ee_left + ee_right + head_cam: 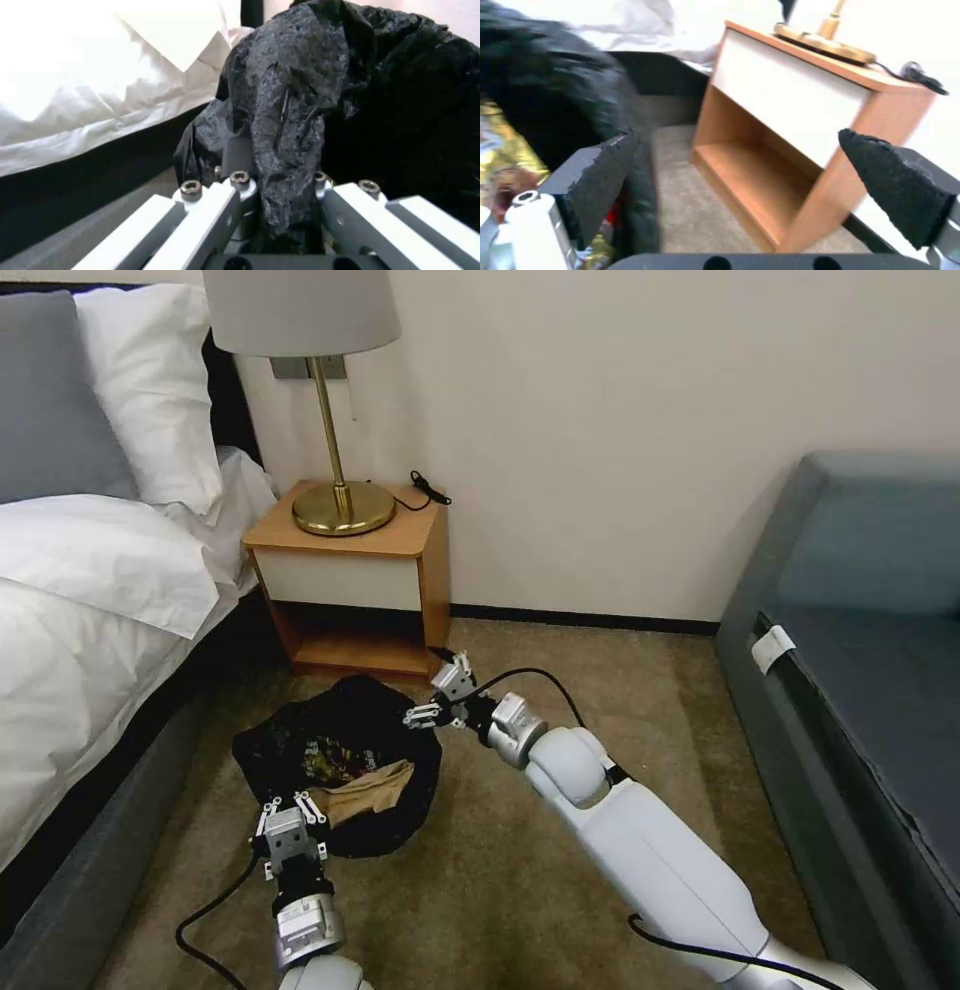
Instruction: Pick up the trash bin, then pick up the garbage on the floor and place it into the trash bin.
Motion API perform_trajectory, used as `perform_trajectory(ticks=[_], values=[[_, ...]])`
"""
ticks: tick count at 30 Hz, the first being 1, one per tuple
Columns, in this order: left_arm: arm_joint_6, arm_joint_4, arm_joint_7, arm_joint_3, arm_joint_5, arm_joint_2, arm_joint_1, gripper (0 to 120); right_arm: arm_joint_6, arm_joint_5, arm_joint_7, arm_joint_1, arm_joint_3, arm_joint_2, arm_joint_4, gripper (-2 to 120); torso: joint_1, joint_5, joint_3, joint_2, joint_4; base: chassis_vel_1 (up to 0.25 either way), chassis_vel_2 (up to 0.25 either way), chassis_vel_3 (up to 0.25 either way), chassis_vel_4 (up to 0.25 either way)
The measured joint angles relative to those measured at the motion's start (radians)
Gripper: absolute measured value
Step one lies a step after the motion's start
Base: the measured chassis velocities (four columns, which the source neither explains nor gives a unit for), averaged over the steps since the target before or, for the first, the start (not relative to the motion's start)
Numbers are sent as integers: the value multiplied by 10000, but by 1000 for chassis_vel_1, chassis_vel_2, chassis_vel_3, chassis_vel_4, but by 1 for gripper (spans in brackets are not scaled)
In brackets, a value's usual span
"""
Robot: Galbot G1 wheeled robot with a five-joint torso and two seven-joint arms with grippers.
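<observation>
Head view first: the trash bin (340, 760) is held up off the carpet beside the bed (90, 670), in front of the nightstand (350, 580), its black bag liner spread wide over the rim. My left tool (290, 818) is at the near rim, clamped on a fold of liner; I judge I hold it there so the mouth stays open and steady while rubbish goes in. A tan paper wad (365, 790) lies inside, just beyond that tool, with printed wrappers deeper in. My right tool (438, 698) hangs at the far rim beside the nightstand, fingers spread and empty.

Left wrist view: crumpled black liner (285, 123) is pinched between my fingers (240, 180), which are drawn together on it, white bedding beside.

Right wrist view: my right tool's black pads (605, 168) stand well apart with nothing between them. Gold-coloured wrapper (505, 150) shows inside the bag beside one pad, the nightstand's open shelf beyond.
</observation>
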Motion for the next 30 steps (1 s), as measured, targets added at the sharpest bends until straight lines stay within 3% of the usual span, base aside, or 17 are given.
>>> perform_trajectory(ticks=[16,26,30], values=[[-2,30,-38,-80,-31,60,-110,3,1,558,410,-373,1810,241,-394,100,0,0,0,0,0,0,0,0,0],[29,-59,-47,-130,-110,87,-120,3,3,994,1316,-748,2990,513,-1099,100,0,0,0,0,-1,0,0,0,0],[16,-25,-89,-147,-165,79,-120,3,-115,1309,2316,-830,3295,538,-1381,100,0,0,0,0,-1,0,0,0,0]])
